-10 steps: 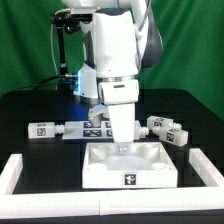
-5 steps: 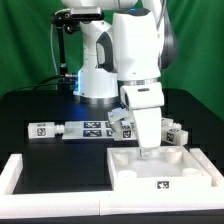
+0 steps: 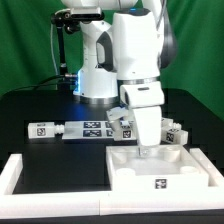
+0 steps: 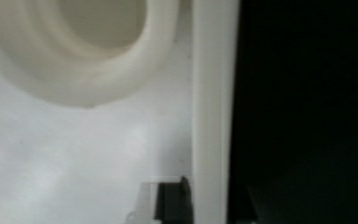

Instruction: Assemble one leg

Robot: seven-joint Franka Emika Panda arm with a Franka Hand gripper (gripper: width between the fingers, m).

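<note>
The large white tray panel (image 3: 125, 172) lies on the black table at the exterior view's right, with a tag on its front wall. My gripper (image 3: 148, 148) points straight down and is shut on the panel's far rim. In the wrist view the panel (image 4: 87, 150) fills the left part of the picture with a round recess (image 4: 96, 45), and one dark finger (image 4: 172, 200) presses on the inner side of the rim. The other finger is lost against the dark table. Small white tagged legs lie behind the panel: one (image 3: 40, 130) at the left, one (image 3: 124, 125) by my gripper, others (image 3: 172, 129) at the right.
The marker board (image 3: 90, 128) lies flat behind the panel, between the legs. A low white wall (image 3: 18, 172) borders the table's front and left side. The robot's white base (image 3: 95, 75) stands at the back.
From one second ago to half a second ago my gripper and the tray panel slid together toward the exterior view's right. They have moved only slightly since.
</note>
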